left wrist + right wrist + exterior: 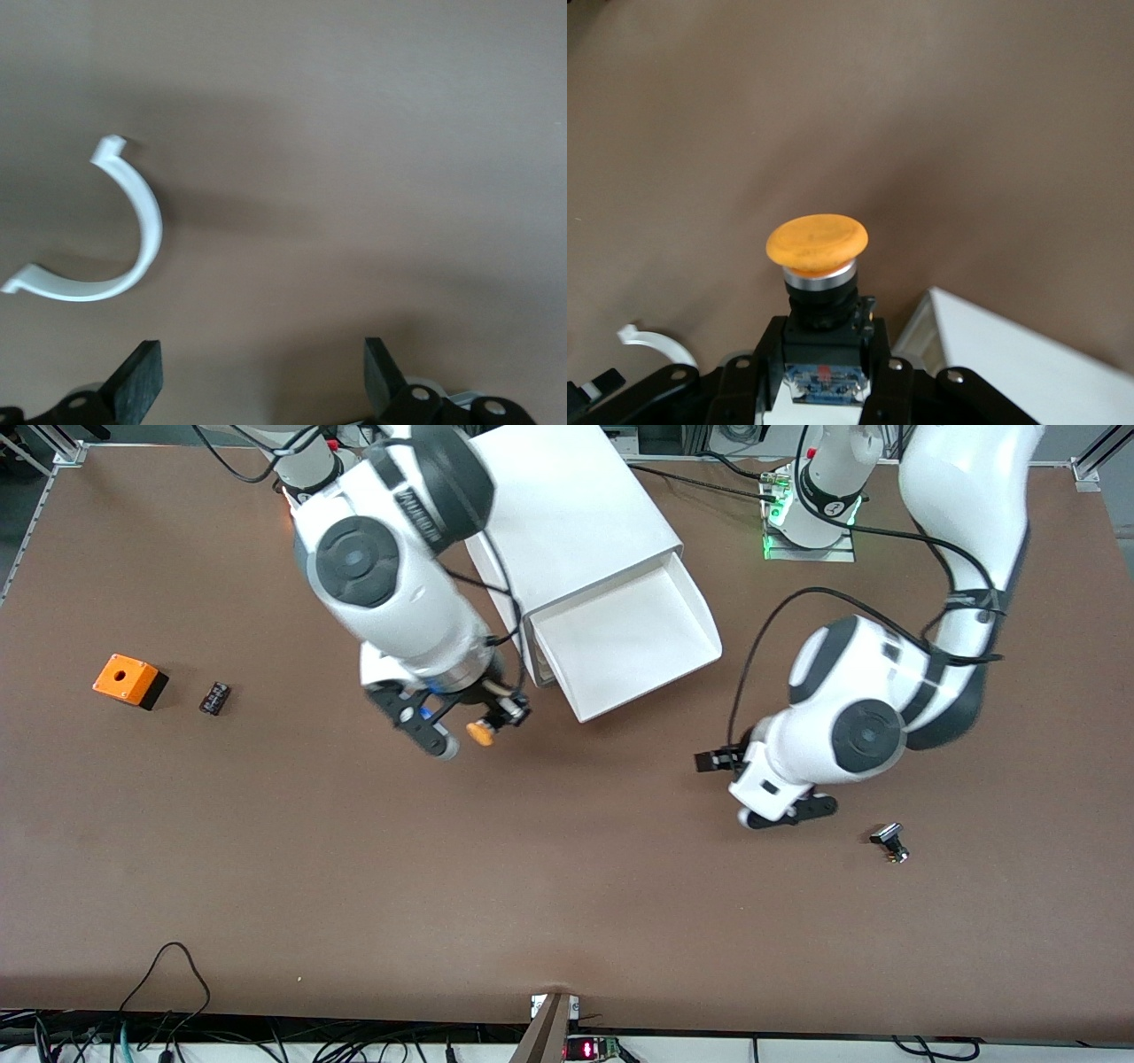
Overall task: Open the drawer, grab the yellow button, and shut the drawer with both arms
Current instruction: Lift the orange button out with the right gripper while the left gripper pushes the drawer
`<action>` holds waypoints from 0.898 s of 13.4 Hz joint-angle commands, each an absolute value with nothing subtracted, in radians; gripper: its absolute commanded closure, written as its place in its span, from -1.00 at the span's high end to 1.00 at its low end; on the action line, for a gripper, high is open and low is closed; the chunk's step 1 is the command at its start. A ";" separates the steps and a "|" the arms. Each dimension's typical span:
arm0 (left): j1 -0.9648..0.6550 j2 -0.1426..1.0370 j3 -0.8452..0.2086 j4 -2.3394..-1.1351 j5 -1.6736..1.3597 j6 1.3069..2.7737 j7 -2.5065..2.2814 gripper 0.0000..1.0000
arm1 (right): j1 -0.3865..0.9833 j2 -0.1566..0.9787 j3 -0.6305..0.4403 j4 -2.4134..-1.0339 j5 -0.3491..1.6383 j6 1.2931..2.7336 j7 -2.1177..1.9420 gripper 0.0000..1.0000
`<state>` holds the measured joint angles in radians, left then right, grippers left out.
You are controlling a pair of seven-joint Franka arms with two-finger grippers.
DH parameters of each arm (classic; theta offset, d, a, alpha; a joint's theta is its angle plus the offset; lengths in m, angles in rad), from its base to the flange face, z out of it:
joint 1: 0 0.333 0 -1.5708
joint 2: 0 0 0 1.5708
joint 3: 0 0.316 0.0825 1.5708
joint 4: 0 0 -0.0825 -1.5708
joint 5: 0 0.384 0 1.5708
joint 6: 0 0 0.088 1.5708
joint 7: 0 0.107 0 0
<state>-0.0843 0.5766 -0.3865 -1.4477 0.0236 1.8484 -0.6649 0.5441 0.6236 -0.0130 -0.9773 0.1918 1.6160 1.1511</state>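
Right end effector (474,722) clamps button (481,732), cap outward.

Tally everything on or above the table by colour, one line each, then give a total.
White: 2, the cabinet with its open drawer, the curved clip
Orange: 2, the button in the right gripper, the orange box
Black: 2, the small block, the small part
Total: 6

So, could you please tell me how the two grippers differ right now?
The right gripper is shut on the button, beside the open drawer; the left gripper is open and holds nothing, over bare table. Both are black, two-fingered.
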 commanded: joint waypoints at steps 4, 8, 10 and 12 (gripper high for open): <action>-0.216 0.447 -0.390 -1.658 0.014 1.986 -0.974 1.00 | 0.408 0.603 -0.115 -1.092 0.193 1.592 0.572 -1.00; -0.242 0.442 -0.442 -1.730 0.011 1.993 -1.037 1.00 | 0.408 0.580 -0.241 -1.286 0.195 1.745 0.244 -1.00; -0.241 0.439 -0.465 -1.743 0.011 1.987 -1.037 1.00 | 0.408 0.548 -0.279 -1.452 0.195 1.895 0.126 -1.00; -0.239 0.416 -0.489 -1.782 0.008 1.988 -1.040 1.00 | 0.408 0.509 -0.311 -1.651 0.193 2.110 -0.001 -1.00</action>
